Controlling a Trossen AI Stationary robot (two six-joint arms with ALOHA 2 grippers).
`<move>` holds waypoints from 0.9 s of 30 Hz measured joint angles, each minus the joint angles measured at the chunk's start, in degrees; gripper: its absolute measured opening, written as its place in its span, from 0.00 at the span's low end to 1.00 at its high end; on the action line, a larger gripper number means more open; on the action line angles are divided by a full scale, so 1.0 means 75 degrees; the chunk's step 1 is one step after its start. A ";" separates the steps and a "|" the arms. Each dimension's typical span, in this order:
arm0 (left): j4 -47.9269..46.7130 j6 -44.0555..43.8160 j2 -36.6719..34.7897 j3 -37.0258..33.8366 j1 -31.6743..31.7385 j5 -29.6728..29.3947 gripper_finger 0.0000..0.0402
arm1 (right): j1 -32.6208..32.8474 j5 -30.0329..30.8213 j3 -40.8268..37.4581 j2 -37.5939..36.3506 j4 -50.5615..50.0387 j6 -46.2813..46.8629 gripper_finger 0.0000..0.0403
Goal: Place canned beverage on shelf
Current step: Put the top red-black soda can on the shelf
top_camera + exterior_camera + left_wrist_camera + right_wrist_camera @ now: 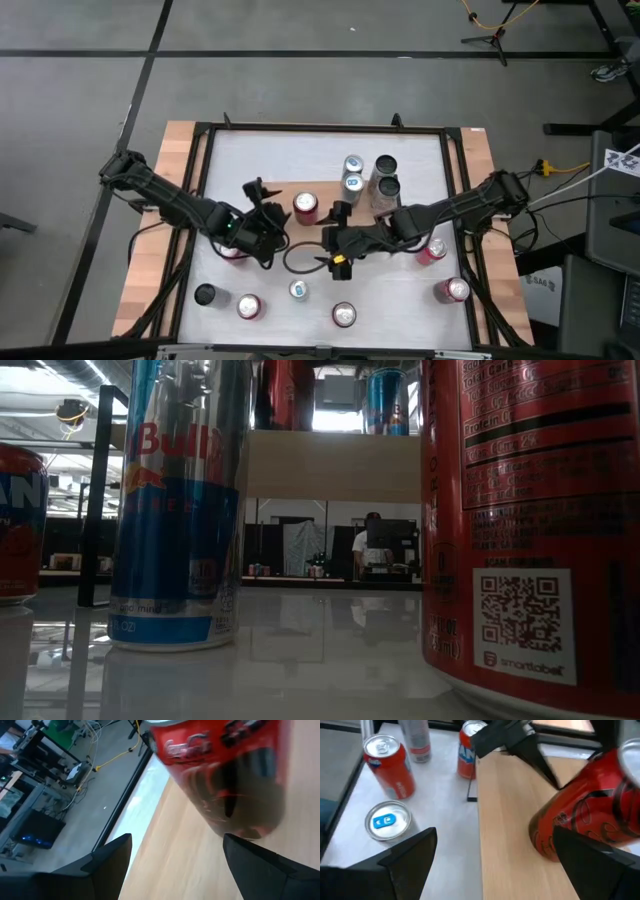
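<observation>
Red cola can (305, 206) upright on light wooden shelf (520, 845); both grippers (left (262, 215), right (340, 238)) wide open, empty.

A grey floor (300, 85) crossed by dark seams surrounds the tabletop (300, 150), with yellow cable (500, 15) and a black stand's feet (490, 40) lying on it. Across the room, a person (368, 550) sits at a monitor (392, 535) under bright ceiling lights (30, 400).

Cans (305, 206): about eleven; shelf (322, 192): one; arms: two.
</observation>
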 joint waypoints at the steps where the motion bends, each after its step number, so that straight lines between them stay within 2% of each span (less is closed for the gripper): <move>1: 0.0000 -0.0001 0.0000 0.0000 -0.0036 0.0001 0.76 | 0.0001 0.0176 0.0000 -0.0038 -0.0007 -0.0010 0.96; 6: -0.0003 -0.0055 0.0000 0.0000 -0.0216 0.0016 0.76 | -0.0008 0.0940 0.0000 -0.0163 0.0003 -0.0173 0.96; 11: 0.0077 -0.0270 0.0000 0.0000 -0.0344 0.0347 0.76 | -0.0011 0.1588 0.0000 -0.0174 -0.0011 -0.0329 0.96; 20: 0.0463 -0.0458 0.0000 0.0000 -0.0350 0.0535 0.76 | -0.0011 0.2279 0.0000 -0.0174 0.0002 -0.0439 0.96; 27: 0.0469 -0.0458 0.0000 0.0000 -0.0337 0.0453 0.76 | -0.0178 0.2287 0.0000 -0.0174 0.0010 -0.0609 0.96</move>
